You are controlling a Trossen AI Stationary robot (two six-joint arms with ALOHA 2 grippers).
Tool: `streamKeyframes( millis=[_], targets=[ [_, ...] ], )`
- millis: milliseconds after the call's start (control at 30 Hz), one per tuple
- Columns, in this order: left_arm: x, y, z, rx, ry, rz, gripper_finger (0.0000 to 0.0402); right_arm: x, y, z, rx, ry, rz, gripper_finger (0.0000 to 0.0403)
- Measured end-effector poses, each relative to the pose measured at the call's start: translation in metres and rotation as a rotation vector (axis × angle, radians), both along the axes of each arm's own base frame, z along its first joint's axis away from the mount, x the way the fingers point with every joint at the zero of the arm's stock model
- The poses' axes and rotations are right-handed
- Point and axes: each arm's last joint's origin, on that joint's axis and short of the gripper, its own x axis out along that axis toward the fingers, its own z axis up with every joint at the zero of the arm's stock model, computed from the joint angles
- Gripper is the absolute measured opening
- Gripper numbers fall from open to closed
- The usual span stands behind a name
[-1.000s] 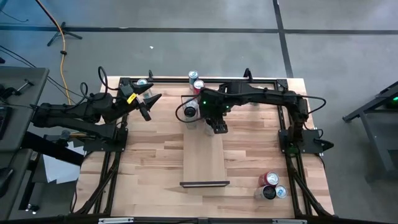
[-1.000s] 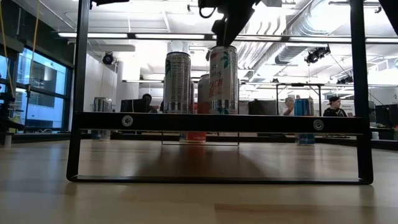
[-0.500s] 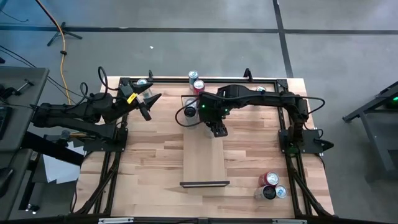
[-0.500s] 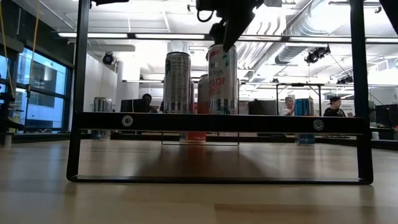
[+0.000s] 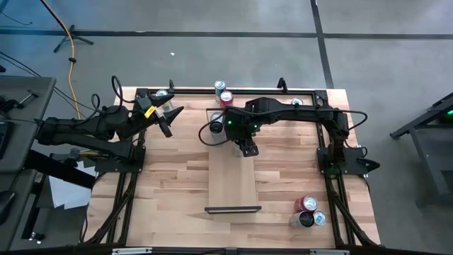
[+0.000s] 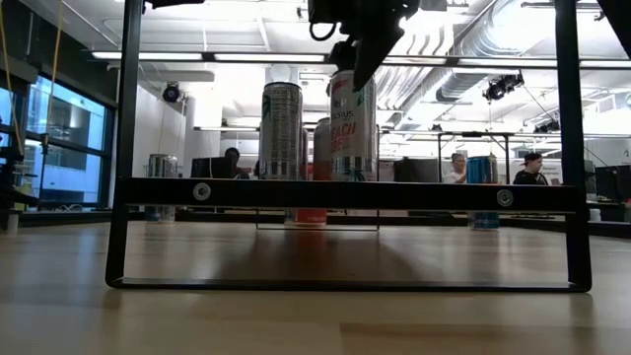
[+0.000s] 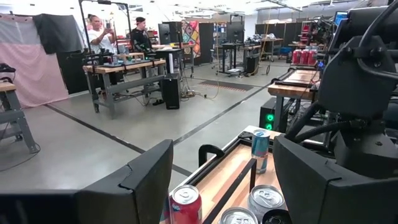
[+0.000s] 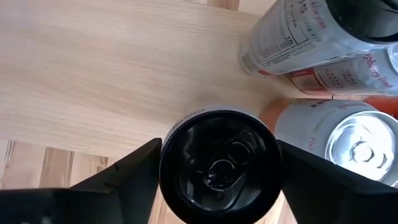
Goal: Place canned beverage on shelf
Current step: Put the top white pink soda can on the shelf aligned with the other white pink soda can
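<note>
Right gripper [image 5: 245, 149] above far end of shelf [image 5: 231, 188]; black-topped can [image 8: 218, 167] sits upright on shelf between its jaws. Jaws apart, flanking can top; whether they touch it, cannot tell. Other cans [image 8: 339, 134] stand just beside, toward far edge. Near part of shelf bare up to rail [image 6: 350, 194]. Left gripper [image 5: 167, 117] waits at far-left table [image 5: 177, 184] corner, jaws apart.

The tall can [image 6: 353, 126] on the shelf [image 6: 345, 194] reads "PEACH" — other cans' print stays too small to read.
</note>
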Motion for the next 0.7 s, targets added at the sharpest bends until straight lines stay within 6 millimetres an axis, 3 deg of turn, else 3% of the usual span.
streamKeyframes(
  millis=[133,300,533,700],
  targets=[
    [0.000,0.000,0.000,0.000,0.000,0.001,0.0235,0.000,0.002,0.000,0.007,-0.001,-0.020,0.0247],
    [0.000,0.000,0.000,0.000,0.000,0.002,0.0235,0.001,0.005,0.007,0.028,-0.023,-0.115,0.0247],
    [0.000,0.000,0.000,0.000,0.000,0.002,0.0235,0.002,0.000,0.023,-0.009,-0.094,-0.405,0.0247],
    [0.000,0.000,0.000,0.000,0.000,0.001,0.0235,0.000,-0.001,0.022,-0.036,-0.081,-0.444,0.0247]
  ],
)
